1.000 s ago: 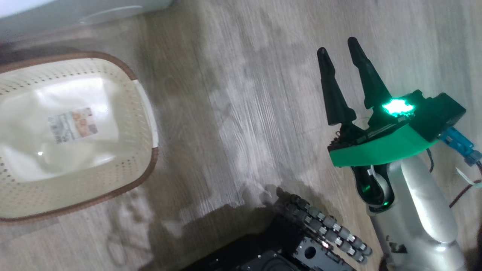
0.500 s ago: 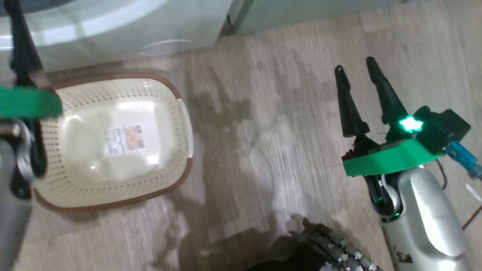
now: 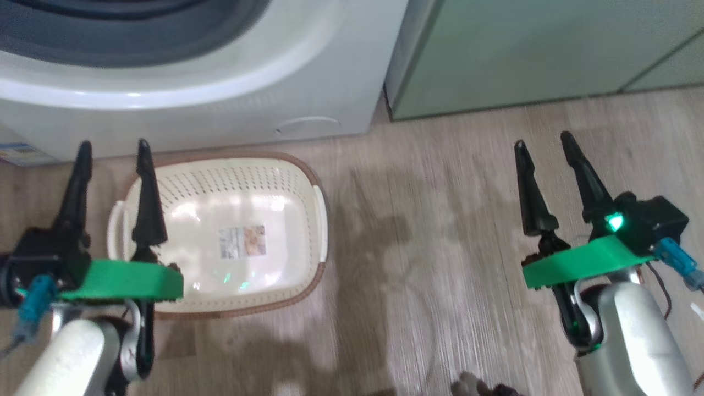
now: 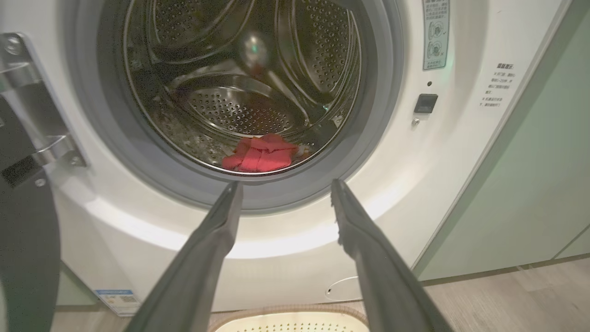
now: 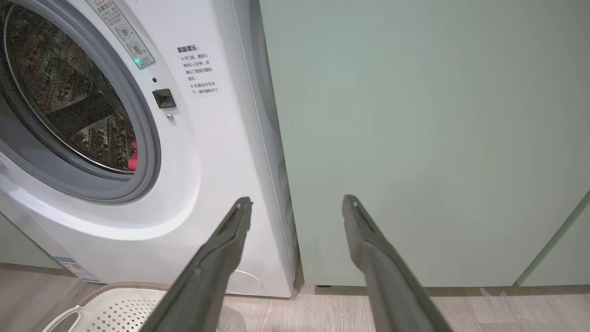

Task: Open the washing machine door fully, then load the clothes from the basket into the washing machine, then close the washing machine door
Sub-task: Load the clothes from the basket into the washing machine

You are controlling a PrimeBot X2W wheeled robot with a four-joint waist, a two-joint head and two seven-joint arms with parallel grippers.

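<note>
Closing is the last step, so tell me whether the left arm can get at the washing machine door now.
Probably yes: the washing machine door hangs open at the left edge of the left wrist view, the left gripper is open and empty, and nothing stands between them.

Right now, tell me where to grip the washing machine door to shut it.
Probably the black rim of the washing machine door, away from its hinge, with the left gripper coming from the left: the door stands swung open there, and that open gripper is nearest.

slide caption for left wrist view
Open left gripper faces the white front-loading washing machine, red fabric bundle in its steel drum.
</note>
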